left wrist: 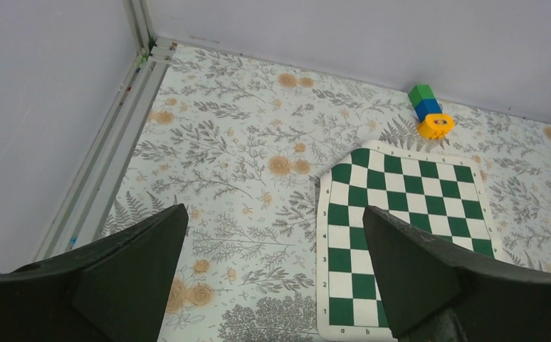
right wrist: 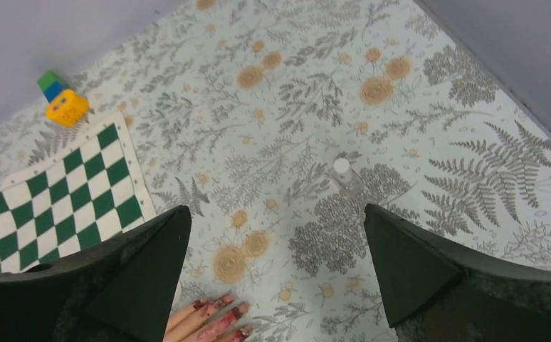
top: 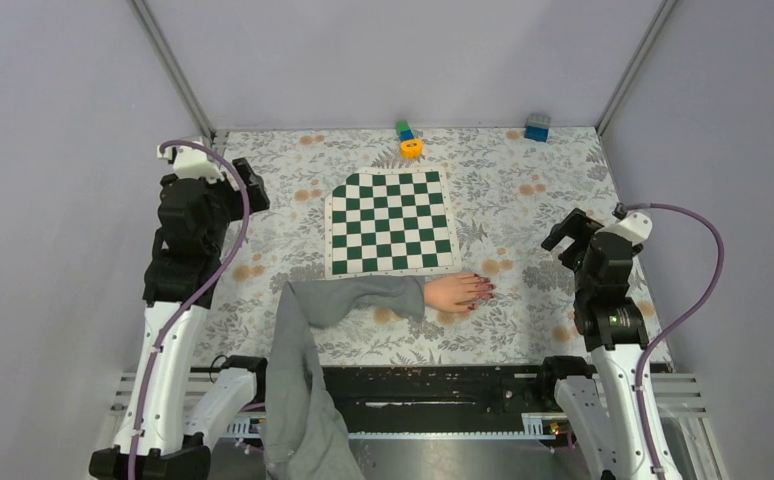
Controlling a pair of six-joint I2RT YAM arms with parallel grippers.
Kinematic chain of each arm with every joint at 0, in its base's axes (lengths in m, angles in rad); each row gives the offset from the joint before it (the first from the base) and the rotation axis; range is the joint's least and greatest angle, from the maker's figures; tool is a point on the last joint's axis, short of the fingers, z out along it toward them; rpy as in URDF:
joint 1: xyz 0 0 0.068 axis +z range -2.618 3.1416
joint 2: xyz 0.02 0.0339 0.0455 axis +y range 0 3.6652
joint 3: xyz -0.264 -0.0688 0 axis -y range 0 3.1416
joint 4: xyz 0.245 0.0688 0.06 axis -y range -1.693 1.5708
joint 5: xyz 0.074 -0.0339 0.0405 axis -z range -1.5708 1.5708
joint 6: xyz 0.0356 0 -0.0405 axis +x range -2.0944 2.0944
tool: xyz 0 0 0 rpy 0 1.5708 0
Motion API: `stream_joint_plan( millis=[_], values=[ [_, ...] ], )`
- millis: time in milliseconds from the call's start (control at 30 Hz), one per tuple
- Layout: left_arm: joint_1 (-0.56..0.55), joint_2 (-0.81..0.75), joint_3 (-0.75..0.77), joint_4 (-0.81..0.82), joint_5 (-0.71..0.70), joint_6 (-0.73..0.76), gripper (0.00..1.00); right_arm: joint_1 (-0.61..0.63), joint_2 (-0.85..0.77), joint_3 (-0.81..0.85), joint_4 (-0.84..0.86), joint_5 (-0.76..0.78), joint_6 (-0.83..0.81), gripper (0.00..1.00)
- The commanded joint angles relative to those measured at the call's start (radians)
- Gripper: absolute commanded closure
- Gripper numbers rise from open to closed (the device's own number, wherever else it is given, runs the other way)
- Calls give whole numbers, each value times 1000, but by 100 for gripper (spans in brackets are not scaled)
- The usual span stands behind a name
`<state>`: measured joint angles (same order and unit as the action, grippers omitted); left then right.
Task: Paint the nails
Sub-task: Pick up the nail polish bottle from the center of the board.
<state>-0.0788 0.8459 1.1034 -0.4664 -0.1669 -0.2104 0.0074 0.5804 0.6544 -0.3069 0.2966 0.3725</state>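
- Across the near part of the flowered tabletop [top: 523, 200], a grey sleeve [top: 363, 298] reaches in from between my arms.
- Just behind it lies a green-and-white chessboard mat [top: 391, 222].
- My left claw [left wrist: 273, 214] and right claw [right wrist: 273, 214] both hang with jaws wide apart, gripping nothing.
- A pale hand [top: 453, 292] rests flat just in front of the mat's near right corner.
- Its dark red nails [right wrist: 235, 312] point toward my right claw, apart from it.

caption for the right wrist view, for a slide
Open right gripper over the floral table: dark red nails at the bottom edge, a small white-capped bottle beyond, chessboard at left.
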Motion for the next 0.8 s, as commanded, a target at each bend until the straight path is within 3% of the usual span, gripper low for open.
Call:
stream_joint_plan(
  millis=[0,267,567,767],
  values=[
    [-2,24,-49,46,70,21,1,-3,43,43,-102,11,26,1],
    [-4,9,-68,55,91,19,1,-64,146,40,-126,28,50,4],
    [-3,5,-73,61,110,13,1,-226,340,61,-75,-119,53,14],
    [-4,7,-74,64,136,6,1,-236,525,159,-78,-199,4,23]
  ],
)
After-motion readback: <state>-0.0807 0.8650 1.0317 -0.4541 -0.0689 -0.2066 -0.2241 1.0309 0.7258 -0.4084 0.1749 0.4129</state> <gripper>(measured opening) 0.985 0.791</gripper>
